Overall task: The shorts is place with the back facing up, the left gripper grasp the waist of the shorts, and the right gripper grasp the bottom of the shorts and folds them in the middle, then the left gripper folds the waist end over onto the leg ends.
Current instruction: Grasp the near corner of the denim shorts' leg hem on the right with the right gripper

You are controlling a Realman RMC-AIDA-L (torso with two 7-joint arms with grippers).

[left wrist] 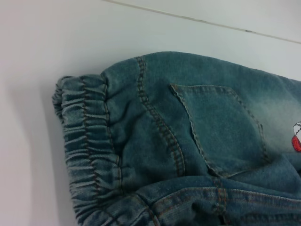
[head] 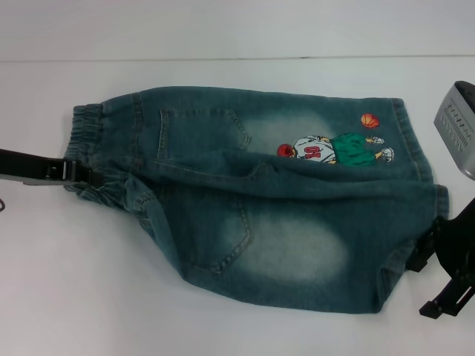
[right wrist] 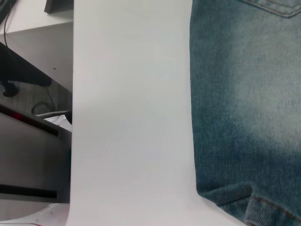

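- Already the shorts (head: 252, 200) lie back-up on the white table (head: 223, 326), creased lengthwise but not folded over.
- Left gripper (head: 74, 172) pinches the waist (head: 93, 148).
- Right gripper (head: 438, 278) sits at the bottom (head: 415, 222); grip unclear.

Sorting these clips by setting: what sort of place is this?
Probably a lab or test bench, not a home: denim shorts lie alone on a plain white table, and the right wrist view shows dark equipment past its edge.

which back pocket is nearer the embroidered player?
The far back pocket on the shorts; the cartoon player sits just beside it, toward the hems.
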